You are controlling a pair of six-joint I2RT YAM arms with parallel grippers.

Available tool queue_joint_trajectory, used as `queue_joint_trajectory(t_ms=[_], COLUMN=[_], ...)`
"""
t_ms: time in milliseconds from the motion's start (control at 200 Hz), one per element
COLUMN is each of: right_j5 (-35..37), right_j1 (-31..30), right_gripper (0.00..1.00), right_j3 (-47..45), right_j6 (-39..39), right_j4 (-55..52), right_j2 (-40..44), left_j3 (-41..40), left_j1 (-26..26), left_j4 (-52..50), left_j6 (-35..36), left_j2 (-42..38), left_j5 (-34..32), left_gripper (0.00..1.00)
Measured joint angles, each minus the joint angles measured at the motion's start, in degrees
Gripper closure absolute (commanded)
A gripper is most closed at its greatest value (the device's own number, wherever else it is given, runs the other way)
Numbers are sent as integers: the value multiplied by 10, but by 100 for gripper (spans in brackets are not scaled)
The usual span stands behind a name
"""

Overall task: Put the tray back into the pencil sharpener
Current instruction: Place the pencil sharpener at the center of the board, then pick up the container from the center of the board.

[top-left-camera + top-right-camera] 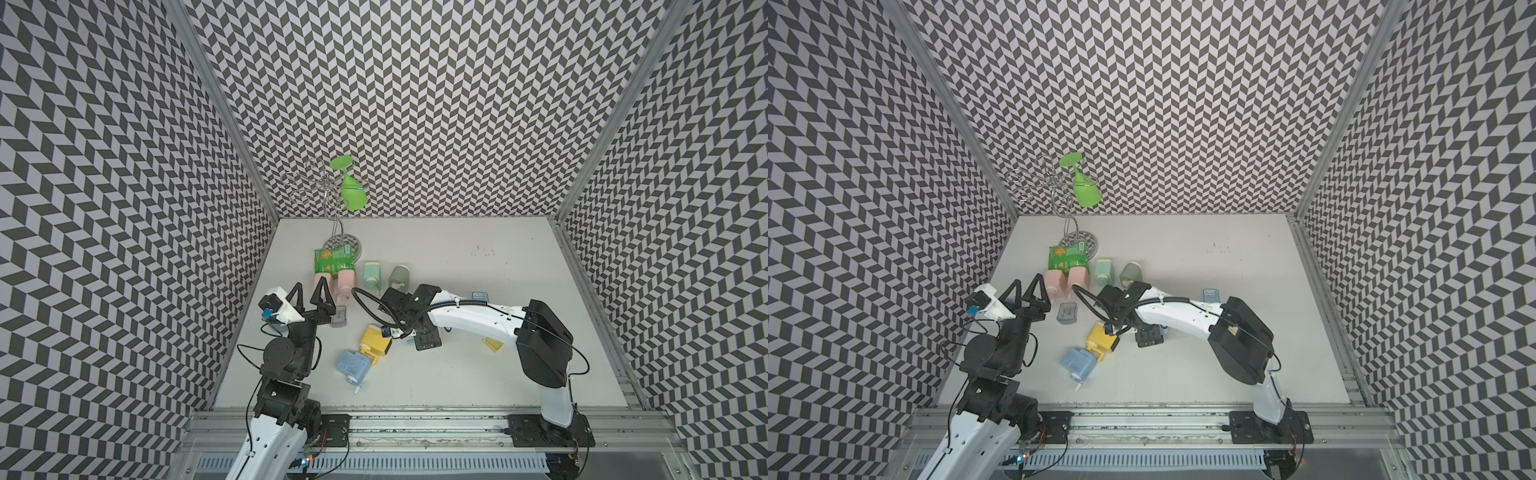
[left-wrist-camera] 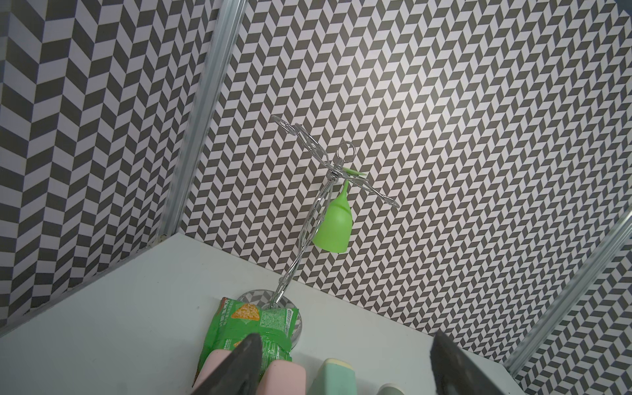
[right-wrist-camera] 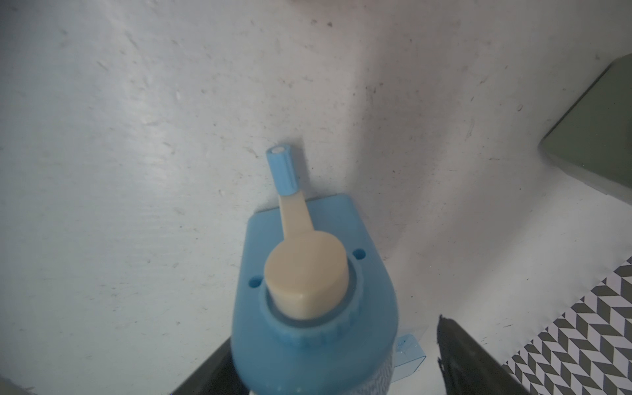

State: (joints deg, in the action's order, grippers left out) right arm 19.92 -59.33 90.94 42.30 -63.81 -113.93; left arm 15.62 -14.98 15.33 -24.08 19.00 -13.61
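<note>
**Right claw** [image 3: 335, 342]: released. In the right wrist view its jaws stand apart around the blue sharpener [image 3: 342, 222]. One finger is plainly clear of the body; the other sits hard by it, and I cannot tell whether it touches. The cream crank [image 3: 306, 273] faces the wrist camera.

**Tray** [image 3: 408, 355]: clear blue, and only a corner of it shows in the right wrist view, beyond the sharpener's lower body. The view is cut off there, but it is out of its slot, lying on the table well to the right of the housing. In both top views the wrist covers most of the sharpener, but the tray shows behind the right forearm.

**Left claw** [image 1: 310, 291]: spread and empty, raised well apart from the work.

**Risks**
- The tray is still out, so taking the arm off leaves it on the table and the job unfinished.
- The near finger could drag the sharpener on the way up and tip it, since nothing braces the body.
- The yellow sharpener [image 1: 376, 343] lies near on the table [image 1: 457, 374], so a sideways exit could knock it.

I judge a straight lift safest — then a look at the tray.
</note>
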Motion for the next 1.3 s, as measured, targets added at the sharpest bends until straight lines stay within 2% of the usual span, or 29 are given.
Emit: queue_joint_trajectory(t_ms=[140, 310, 421, 551, 586, 651, 726, 801, 886, 991, 1297], right_j5=[-7, -38, -68, -73, -67, -55, -40, -35, -39, -53, -125], right_j1=[-2, -15, -27, -18, -2, 43, 120, 216, 308, 376, 462], right_gripper=[7, 7, 11, 14, 17, 29, 38, 43, 44, 43, 40], right_j3=[0, 0, -16, -131, -174, -245, -306, -338, -358, -376, -355], right_j6=[1, 2, -17, -104, -148, -230, -339, -432, -495, -528, -524], right_j4=[0, 17, 68, 203, 242, 303, 338, 346, 349, 369, 411], right_j2=[1, 54, 145, 302, 344, 403, 439, 444, 437, 417, 252], left_j3=[-1, -1, -1, -1, -1, -1, -1, -1, -1, -1, -1], left_j1=[0, 0, 0, 2, 2, 2, 3, 3, 3, 3, 3], left_j4=[0, 0, 0, 0, 0, 1, 2, 5, 10, 14, 31], left_j6=[0, 2, 2, 2, 2, 2, 3, 5, 11, 16, 22], left_j2=[0, 1, 2, 7, 8, 11, 16, 22, 31, 44, 83], left_j5=[4, 10, 12, 15, 16, 20, 27, 34, 45, 60, 105], left_gripper=[21, 21, 21, 21, 21, 21, 21, 21, 21, 21, 22])
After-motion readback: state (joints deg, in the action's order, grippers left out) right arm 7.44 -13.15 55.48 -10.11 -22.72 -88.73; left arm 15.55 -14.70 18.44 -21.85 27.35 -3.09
